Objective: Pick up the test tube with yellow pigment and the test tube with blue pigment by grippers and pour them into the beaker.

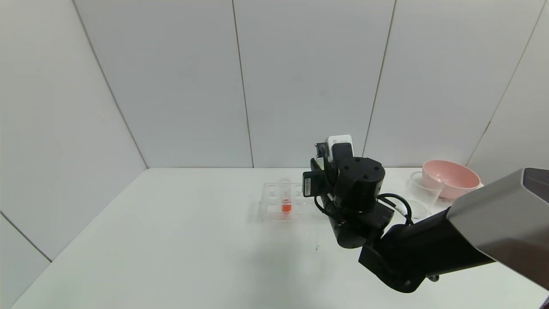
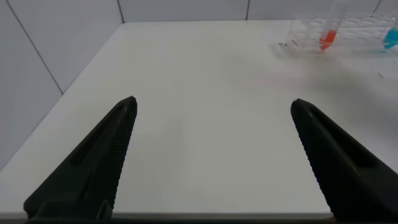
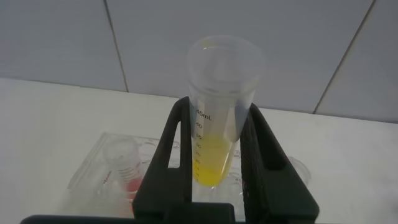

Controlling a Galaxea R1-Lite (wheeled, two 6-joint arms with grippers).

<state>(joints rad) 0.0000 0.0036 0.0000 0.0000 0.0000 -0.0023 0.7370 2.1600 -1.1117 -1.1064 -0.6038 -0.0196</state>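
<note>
The right gripper [image 3: 214, 155] was pinching the test tube with yellow pigment [image 3: 214, 124] between its two black fingers [image 3: 171, 155]. The tube stood upright in the grip, with its open mouth on top and the yellow liquid down at its round bottom. It had small marks printed up its side. The gripper held it just above the clear tube rack [image 1: 274, 201], over the middle of the rack.

The tube with red-orange liquid [image 1: 286, 198] stood upright in the rack. In the right wrist view it sat in a hole of the rack, beside the held tube and lower than it.

The test tube with blue pigment [image 2: 391, 38] showed only at the edge of the left wrist view. It was at the rack, beside the red-orange tube. Only its blue bottom could be seen.

The beaker stood on the white table [image 1: 171, 240], well apart from the rack, on the far side of the right arm. A pink bowl [image 1: 450, 178] sat right behind the beaker, farther still from the rack.

The left gripper [image 2: 211, 124] had its fingers spread wide with nothing between them. It hung over the bare table, well apart from the rack.
</note>
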